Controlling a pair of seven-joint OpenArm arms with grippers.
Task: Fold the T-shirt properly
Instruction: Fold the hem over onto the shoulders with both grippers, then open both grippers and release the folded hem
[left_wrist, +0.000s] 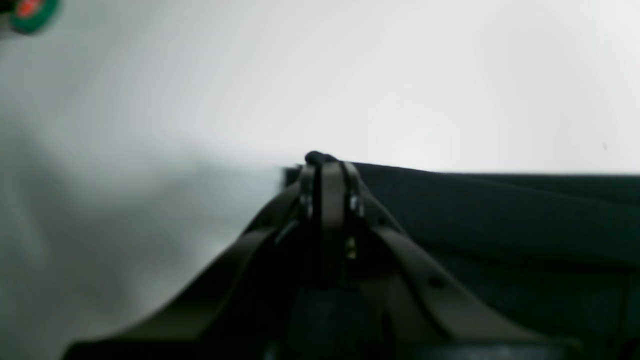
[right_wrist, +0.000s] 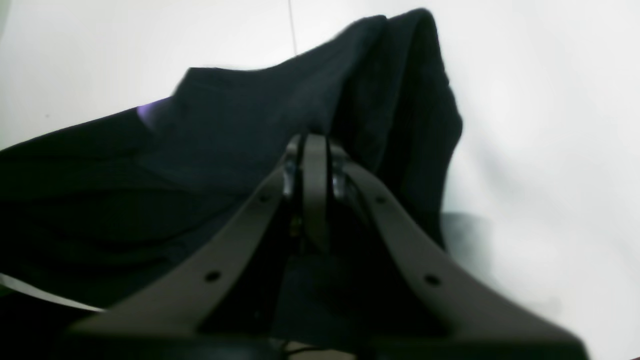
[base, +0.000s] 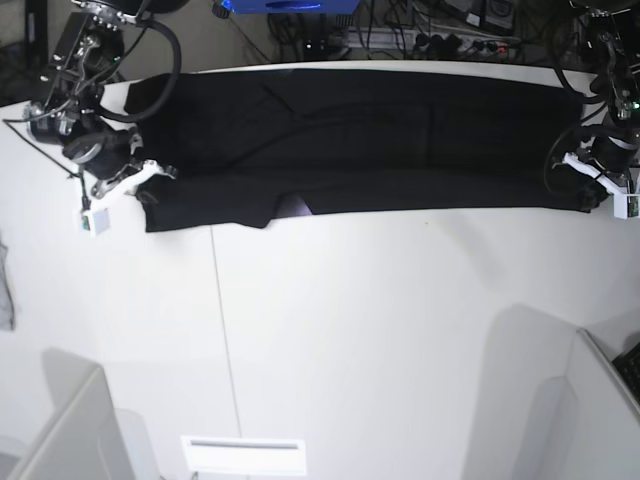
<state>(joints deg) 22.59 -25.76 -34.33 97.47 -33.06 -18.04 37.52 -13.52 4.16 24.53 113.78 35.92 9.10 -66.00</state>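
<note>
black cloth t-shirt (base: 360, 140) | long flat band | smooth white table (base: 380, 330)

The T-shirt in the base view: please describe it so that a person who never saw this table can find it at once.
On the white table, look along the far edge. A long black band of cloth lies between the left gripper and the right gripper: the T-shirt. It is the table's only large dark thing, with a small purple patch at its near edge.

Black T-shirt (base: 360, 140) folded into a long band across the table's 12 o'clock edge, plain face up, purple print peeking at the lower fold.
</note>
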